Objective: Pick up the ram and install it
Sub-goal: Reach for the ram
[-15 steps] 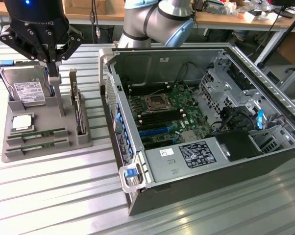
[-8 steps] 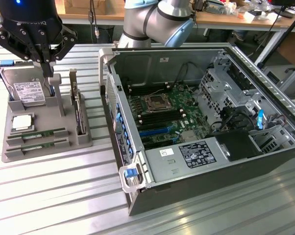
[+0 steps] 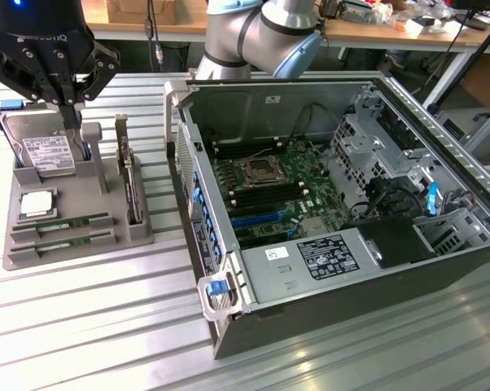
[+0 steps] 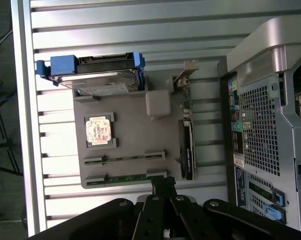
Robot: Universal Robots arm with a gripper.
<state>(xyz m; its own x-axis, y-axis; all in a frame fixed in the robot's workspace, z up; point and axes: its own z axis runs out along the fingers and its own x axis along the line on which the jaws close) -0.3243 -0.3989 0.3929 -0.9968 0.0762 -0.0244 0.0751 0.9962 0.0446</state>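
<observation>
Green ram (image 3: 64, 221), grey tray (image 3: 66, 254)

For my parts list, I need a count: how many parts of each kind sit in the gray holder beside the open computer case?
Ram sticks: 2
Hard drive: 1
Processor chip: 1
Upright card with metal bracket: 1
Total: 5
</observation>
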